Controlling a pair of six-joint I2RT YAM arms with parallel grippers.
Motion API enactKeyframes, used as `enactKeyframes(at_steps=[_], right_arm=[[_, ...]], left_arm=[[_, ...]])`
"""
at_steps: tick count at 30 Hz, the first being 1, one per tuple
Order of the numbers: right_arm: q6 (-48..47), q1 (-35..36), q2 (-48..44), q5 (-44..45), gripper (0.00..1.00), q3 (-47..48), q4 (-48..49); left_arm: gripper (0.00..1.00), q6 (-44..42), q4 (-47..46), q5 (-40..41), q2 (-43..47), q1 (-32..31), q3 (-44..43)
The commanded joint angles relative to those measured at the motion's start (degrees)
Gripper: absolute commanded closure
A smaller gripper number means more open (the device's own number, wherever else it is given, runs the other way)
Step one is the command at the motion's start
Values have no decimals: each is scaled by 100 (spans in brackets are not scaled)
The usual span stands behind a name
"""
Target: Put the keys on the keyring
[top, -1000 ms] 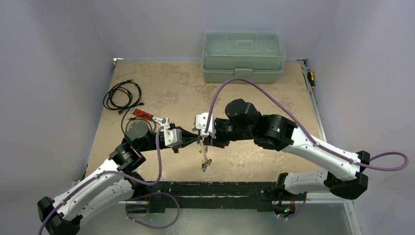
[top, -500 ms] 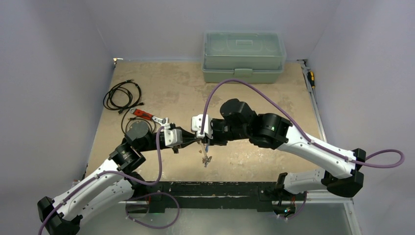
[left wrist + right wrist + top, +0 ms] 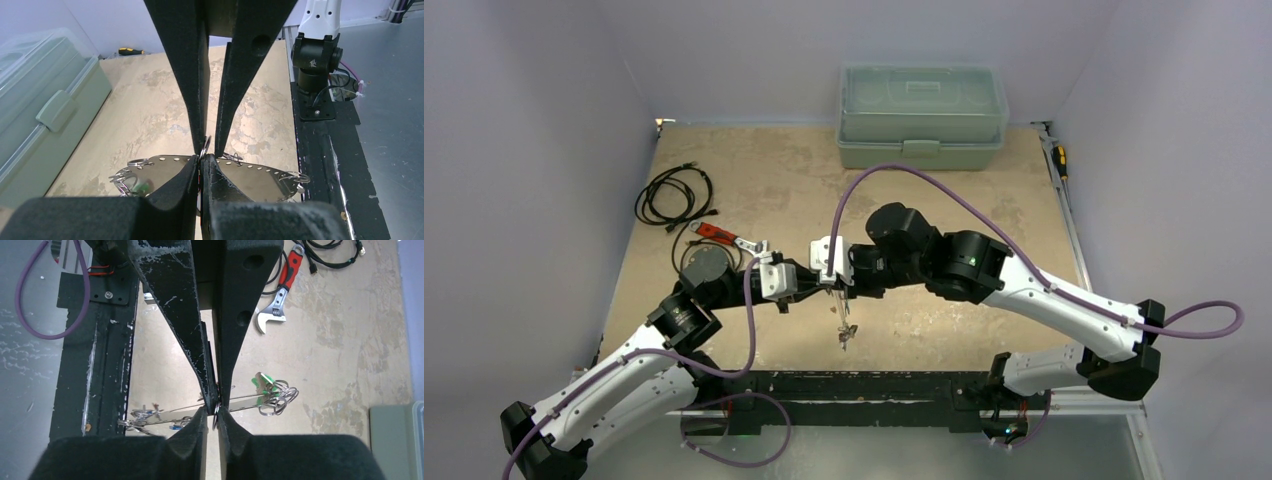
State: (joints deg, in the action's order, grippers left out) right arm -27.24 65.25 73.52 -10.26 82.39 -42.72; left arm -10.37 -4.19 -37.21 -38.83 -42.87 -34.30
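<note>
Top view: L gripper (image 3: pixel 821 289) & R gripper (image 3: pixel 837 289) meet tip to tip at frame centre, above the table (image 3: pixel 754 180). The keys (image 3: pixel 845 333) dangle just below them.

L wrist view: L fingers, bottom centre, pressed tight on the keyring (image 3: pixel 165 158).

R wrist view: R fingers nearly together around that ring; can't tell if they bite. Green-tagged keys sit right of centre.

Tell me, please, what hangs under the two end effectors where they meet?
A bunch of keys hangs there on the keyring, over the table. Where the left end effector and right end effector pinch the keyring is covered by their fingers.
</note>
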Motion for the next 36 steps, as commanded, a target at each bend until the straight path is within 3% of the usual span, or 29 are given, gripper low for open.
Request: enactKeyframes(at_steps=[1, 4, 20, 26, 36], right_arm=[[-110, 22, 22, -117, 92, 241, 110], [-134, 22, 44, -81, 100, 240, 97], [-300, 22, -417, 358, 100, -57, 412], [-216, 22, -296, 216, 88, -20, 285], [-101, 22, -139, 33, 88, -98, 373]], left_arm=[[100, -135, -307, -143, 41, 3, -288], [100, -140, -298, -146, 51, 5, -287], [100, -255, -452, -573, 210, -6, -193], [100, -220, -542, -635, 194, 0, -182], [100, -189, -563, -611, 174, -2, -187]])
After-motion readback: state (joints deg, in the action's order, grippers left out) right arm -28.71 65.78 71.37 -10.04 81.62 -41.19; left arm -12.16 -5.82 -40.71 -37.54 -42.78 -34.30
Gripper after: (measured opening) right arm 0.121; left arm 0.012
